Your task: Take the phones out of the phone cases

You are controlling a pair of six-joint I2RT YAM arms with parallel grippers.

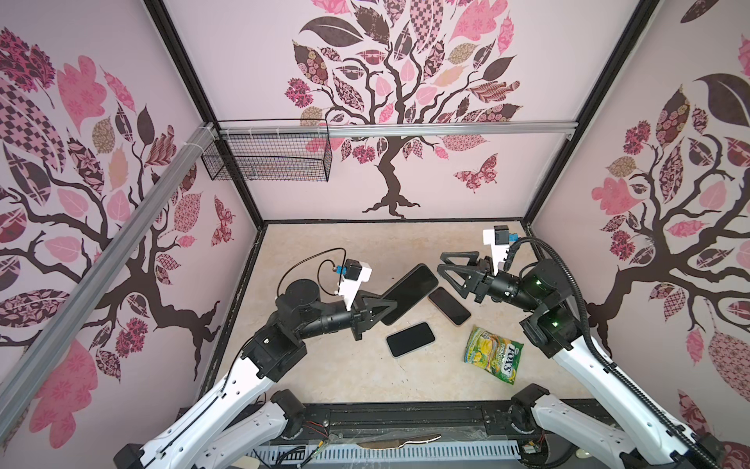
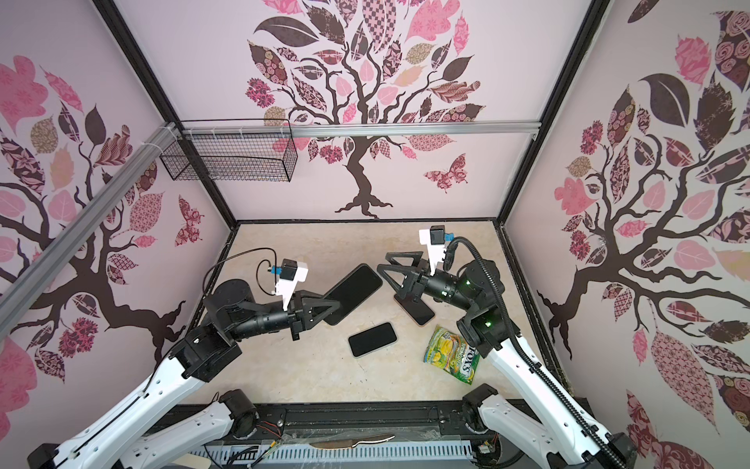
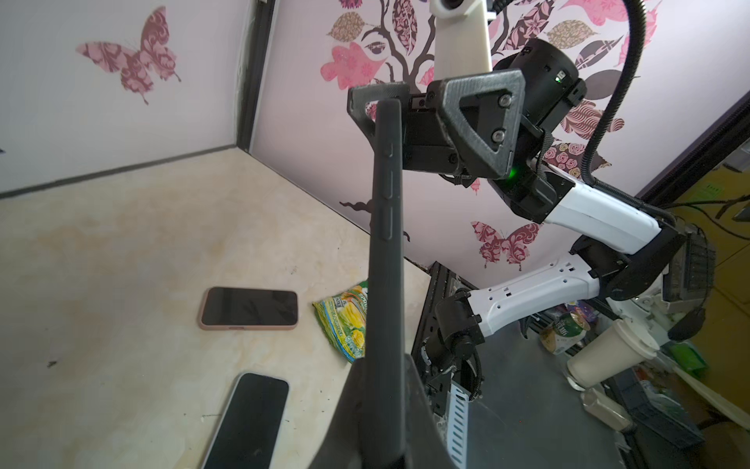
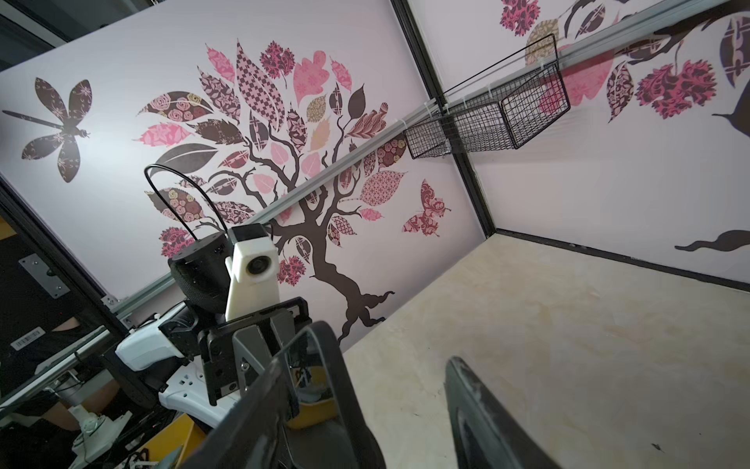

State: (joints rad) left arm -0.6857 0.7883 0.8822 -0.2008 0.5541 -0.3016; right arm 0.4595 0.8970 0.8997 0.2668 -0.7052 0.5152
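Dark grey phone case (image 3: 387, 243) with the black phone (image 1: 412, 292) in it is held in the air over the middle of the table (image 1: 345, 373), gripped by its near end in the left gripper (image 1: 385, 305), whose fingers are pressed narrowly onto front and back. It runs slantwise away from that gripper, screen up in both top views. The left wrist view looks along its side edge, with the button covers showing. Its far end reaches the right gripper (image 1: 440, 262), whose fingers stand well apart. The end lies just beside the tips, against one finger (image 3: 377, 99) in the left wrist view; whether it touches cannot be told. A second phone in a pinkish case (image 1: 449, 306) lies flat on the table below the right gripper and near the raised end, and a third phone in a pale case (image 1: 410, 339) lies under the held one, towards the front. A green and yellow Fox's sweet bag (image 1: 493, 354) lies near the right arm, towards the front right. The back half of the table shows bare marbled surface up to the black border at the walls. A wire basket (image 1: 268, 156) hangs high on the rail in the back left corner, well apart from both arms.
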